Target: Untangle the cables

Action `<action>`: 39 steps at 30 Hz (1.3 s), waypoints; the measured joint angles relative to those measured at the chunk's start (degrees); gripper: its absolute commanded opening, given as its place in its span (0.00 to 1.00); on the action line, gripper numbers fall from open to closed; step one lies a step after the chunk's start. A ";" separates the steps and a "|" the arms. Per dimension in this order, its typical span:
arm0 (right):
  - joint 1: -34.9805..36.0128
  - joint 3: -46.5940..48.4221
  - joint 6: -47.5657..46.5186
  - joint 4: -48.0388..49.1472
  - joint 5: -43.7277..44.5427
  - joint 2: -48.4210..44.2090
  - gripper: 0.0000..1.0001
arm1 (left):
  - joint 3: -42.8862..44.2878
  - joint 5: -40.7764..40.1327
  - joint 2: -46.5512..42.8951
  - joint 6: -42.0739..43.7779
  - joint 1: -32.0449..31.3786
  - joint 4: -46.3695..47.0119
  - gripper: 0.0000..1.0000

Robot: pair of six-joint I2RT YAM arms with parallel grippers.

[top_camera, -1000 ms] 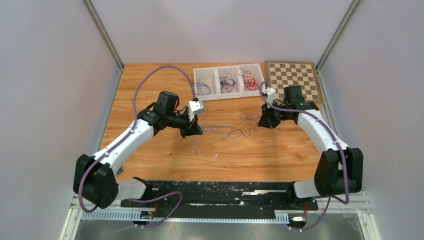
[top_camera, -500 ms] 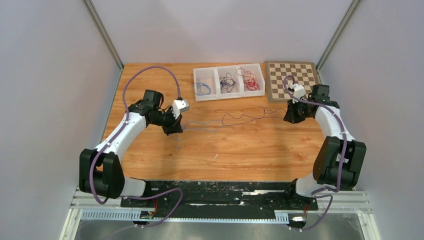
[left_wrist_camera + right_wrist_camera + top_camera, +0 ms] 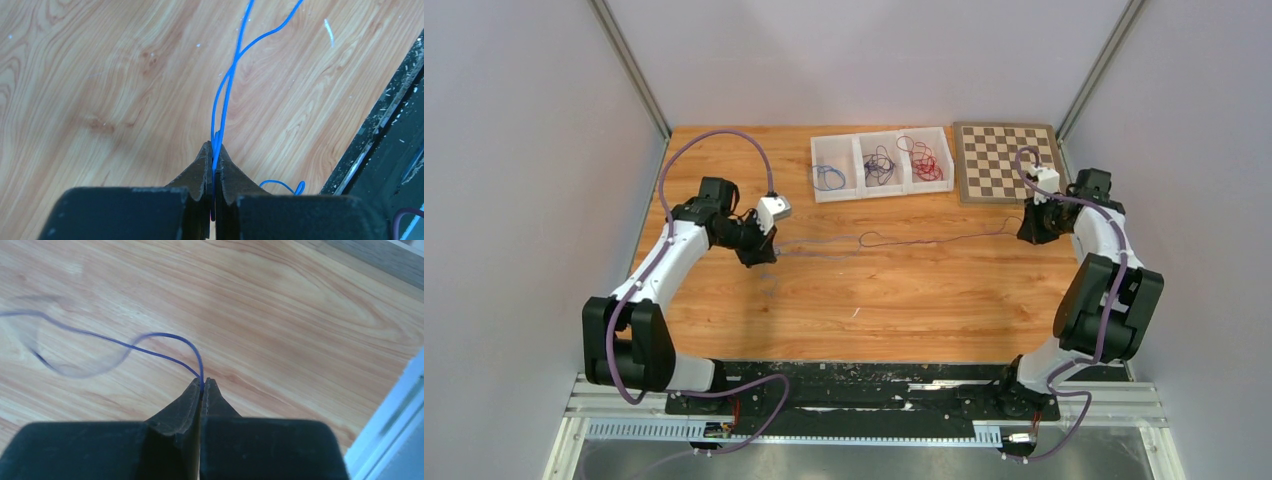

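Two thin cables run in one nearly straight line across the table between my grippers. The blue cable (image 3: pixel 814 252) leaves my left gripper (image 3: pixel 764 256), which is shut on it. In the left wrist view the blue cable (image 3: pixel 227 95) is doubled between the closed fingers of the left gripper (image 3: pixel 214 147). A dark purple cable (image 3: pixel 924 240) leads to my right gripper (image 3: pixel 1027 233) at the table's right side. The right gripper (image 3: pixel 202 382) is shut on the end of the dark purple cable (image 3: pixel 165 337). Where the two cables meet is too fine to make out.
A white three-part tray (image 3: pixel 879 135) at the back holds a blue strand (image 3: pixel 829 179), a dark strand (image 3: pixel 880 166) and a red strand (image 3: pixel 927 165). A chessboard (image 3: pixel 1009 160) lies to its right, close to the right arm. Grey walls enclose the table.
Both arms have swung outward, the left one leftward and the right one rightward. The loopy tangle in the middle has been drawn out into a nearly straight line.
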 measured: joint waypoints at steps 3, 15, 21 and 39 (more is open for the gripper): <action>-2.49 0.55 -1.14 0.02 0.48 0.55 0.00 | 0.00 -0.68 0.00 0.61 1.90 -0.63 0.00; -8.76 4.24 -5.57 -0.81 0.76 1.92 0.00 | 0.00 -3.50 -0.66 3.37 4.28 -2.60 0.00; -12.00 4.98 -6.67 -2.45 -1.07 2.49 0.00 | 0.00 -3.45 -0.68 4.04 5.44 -3.45 0.00; -18.03 5.73 -10.71 -5.33 -2.62 3.74 0.00 | 0.00 -5.42 -0.68 6.03 8.90 -4.31 0.00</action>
